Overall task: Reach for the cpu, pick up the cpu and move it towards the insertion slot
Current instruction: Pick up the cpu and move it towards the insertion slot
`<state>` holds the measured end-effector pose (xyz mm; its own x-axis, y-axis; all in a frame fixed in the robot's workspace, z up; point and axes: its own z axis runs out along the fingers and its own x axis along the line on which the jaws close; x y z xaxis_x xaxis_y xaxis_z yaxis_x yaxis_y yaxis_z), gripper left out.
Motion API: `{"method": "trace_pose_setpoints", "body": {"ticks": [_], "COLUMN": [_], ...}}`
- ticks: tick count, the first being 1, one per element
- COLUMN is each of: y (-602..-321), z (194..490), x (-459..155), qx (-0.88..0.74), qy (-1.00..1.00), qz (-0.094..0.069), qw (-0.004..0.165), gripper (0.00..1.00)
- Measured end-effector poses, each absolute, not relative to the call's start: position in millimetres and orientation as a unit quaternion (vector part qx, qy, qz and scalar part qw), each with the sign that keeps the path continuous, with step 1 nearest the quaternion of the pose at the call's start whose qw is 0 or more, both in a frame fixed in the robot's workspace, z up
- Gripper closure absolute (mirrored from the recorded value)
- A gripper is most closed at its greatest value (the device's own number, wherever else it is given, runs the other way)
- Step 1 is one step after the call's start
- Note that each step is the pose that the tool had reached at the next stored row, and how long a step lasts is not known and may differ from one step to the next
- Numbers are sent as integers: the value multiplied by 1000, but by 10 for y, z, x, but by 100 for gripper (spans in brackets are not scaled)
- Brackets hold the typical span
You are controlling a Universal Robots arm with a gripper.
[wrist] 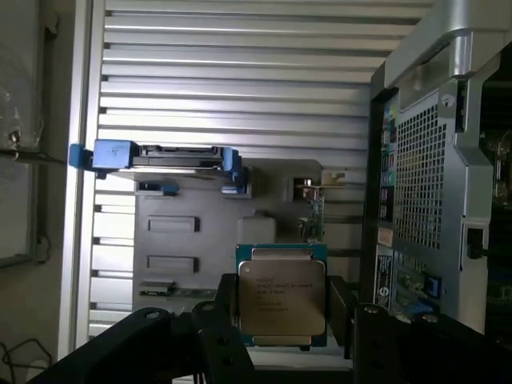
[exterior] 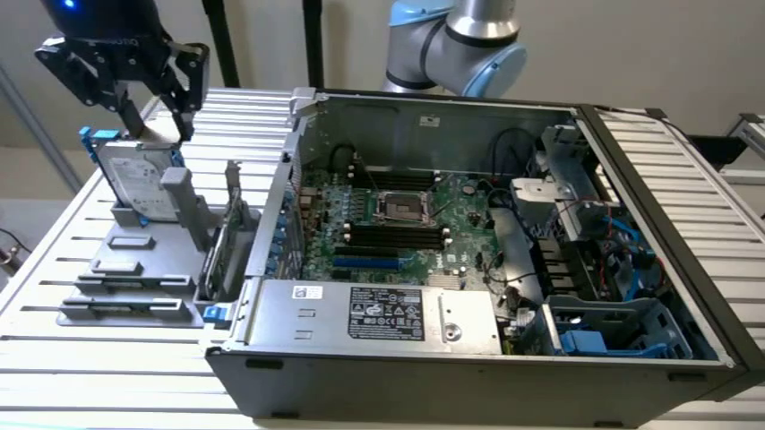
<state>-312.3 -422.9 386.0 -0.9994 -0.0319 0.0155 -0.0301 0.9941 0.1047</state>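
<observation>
Gripper (exterior: pixel 156 121) hangs high at the exterior view's far left, over the hard drive (exterior: pixel 132 184) on the table (exterior: pixel 107 376). It is clamped on the cpu (wrist: pixel 282 298), label facing the wrist camera. Slot (exterior: pixel 404 208) sits well apart to the exterior view's right, on the motherboard (exterior: pixel 467 202) inside the open case (exterior: pixel 358 376).

The cpu (wrist: pixel 280 296), a flat square chip with a silvery printed face and green rim, sits clamped edge to edge between the jaws above the desk (wrist: pixel 240 88), well apart from the insertion slot (exterior: pixel 404 208), a shiny-framed, dark-centred square inside the open case (exterior: pixel 478 376).
</observation>
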Motion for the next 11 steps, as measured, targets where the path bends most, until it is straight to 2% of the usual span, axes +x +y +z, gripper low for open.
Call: {"method": "trace_pose_setpoints", "body": {"ticks": [11], "y": [-4224], "z": [3888], "x": [-2621], "qx": [16], "qy": [-998], "qz": [-64], "qw": [8], "gripper": [45]}}
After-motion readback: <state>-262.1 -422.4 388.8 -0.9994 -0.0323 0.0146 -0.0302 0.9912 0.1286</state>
